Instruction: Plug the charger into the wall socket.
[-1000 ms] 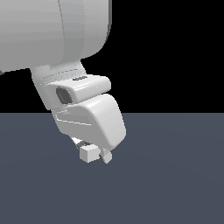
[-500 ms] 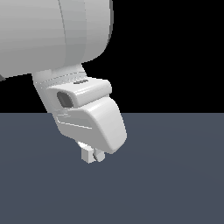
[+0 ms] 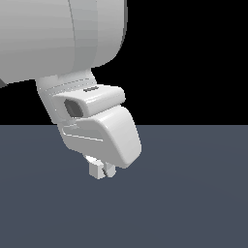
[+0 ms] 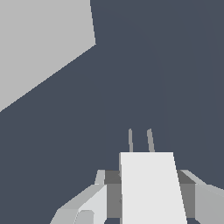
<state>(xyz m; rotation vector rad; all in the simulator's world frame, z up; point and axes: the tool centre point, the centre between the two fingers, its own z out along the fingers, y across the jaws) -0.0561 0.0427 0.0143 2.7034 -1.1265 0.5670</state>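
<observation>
In the wrist view my gripper [image 4: 146, 186] is shut on the charger [image 4: 151, 188], a small white block with two thin grey prongs [image 4: 140, 140] pointing away from the wrist. The fingers [image 4: 101, 180] press on both its sides. The wall socket [image 4: 39, 43] shows only as a corner of a flat light grey plate, off to one side of the prongs and some way ahead. Its holes are out of view. In the exterior view the charger [image 3: 97, 169] peeks out under the large white gripper [image 3: 104, 168], above the dark floor. The socket is not in that view.
A dark blue-grey floor [image 3: 193, 193] fills the lower half of the exterior view, with black background above it. The big white arm link [image 3: 58, 38] takes up the upper part on the exterior view's left and hides whatever is behind it.
The hand has turned slightly and sunk a little with the charger still held. The charger's place in the exterior view has barely shifted.
</observation>
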